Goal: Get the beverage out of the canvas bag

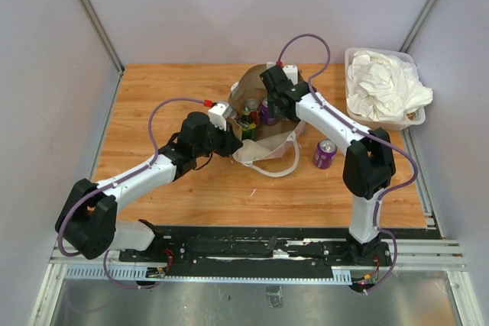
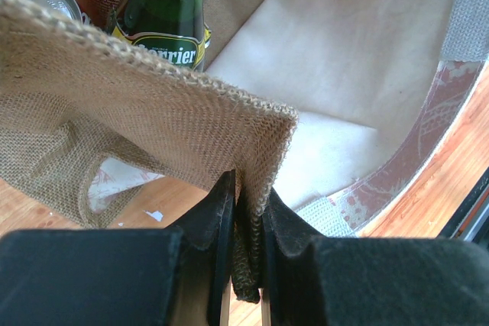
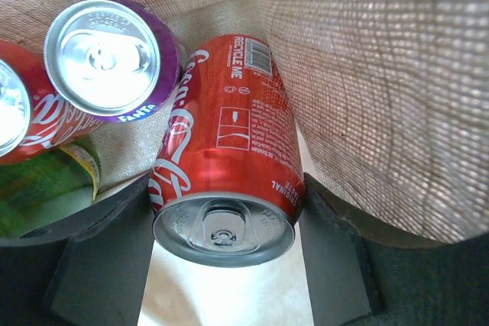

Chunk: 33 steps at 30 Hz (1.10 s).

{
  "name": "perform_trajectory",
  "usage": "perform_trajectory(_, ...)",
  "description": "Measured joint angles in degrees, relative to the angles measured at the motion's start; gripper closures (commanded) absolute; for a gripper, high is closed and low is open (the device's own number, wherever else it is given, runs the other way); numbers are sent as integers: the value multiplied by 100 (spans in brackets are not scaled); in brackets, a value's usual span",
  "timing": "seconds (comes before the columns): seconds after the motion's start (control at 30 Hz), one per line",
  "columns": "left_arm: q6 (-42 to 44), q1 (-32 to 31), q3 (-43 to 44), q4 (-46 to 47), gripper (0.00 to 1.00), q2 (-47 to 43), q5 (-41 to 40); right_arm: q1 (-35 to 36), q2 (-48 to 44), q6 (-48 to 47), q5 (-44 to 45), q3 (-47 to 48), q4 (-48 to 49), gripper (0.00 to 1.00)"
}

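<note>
Our left gripper [image 2: 248, 198] is clenched on the woven rim of the canvas bag [image 2: 153, 112], holding its mouth open. Inside, our right gripper [image 3: 228, 208] grasps a red Coca-Cola can [image 3: 229, 143] near its top end, one finger against each side. The can lies tilted, right beside an upright Fanta can [image 3: 107, 59], with a Perrier bottle [image 2: 164, 13] nearby. We judge the main risk to be that a grip this close to one end lets the can pivot or slip as it rises. The burlap wall bulges in beside the right finger and could snag, dragging the bag upward. If the left pinch slid off, the rim would fold across the exit.
</note>
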Motion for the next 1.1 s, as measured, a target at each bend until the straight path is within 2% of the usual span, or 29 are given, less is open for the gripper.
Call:
perform_trajectory(0.43,-4,0,0,2,99,0,2,101,-289,-361,-42,175,-372,99)
perform_trajectory(0.67,-4,0,0,-2,99,0,4,269,-621,-752,-125,863,-758,99)
perform_trajectory(0.87,-4,0,0,-13,99,0,4,354,-1344,-1062,-94,1478,-988,99)
perform_trajectory(1.1,-4,0,0,-74,99,-98,-55,348,-2529,-1207,463,1416,-1449,99)
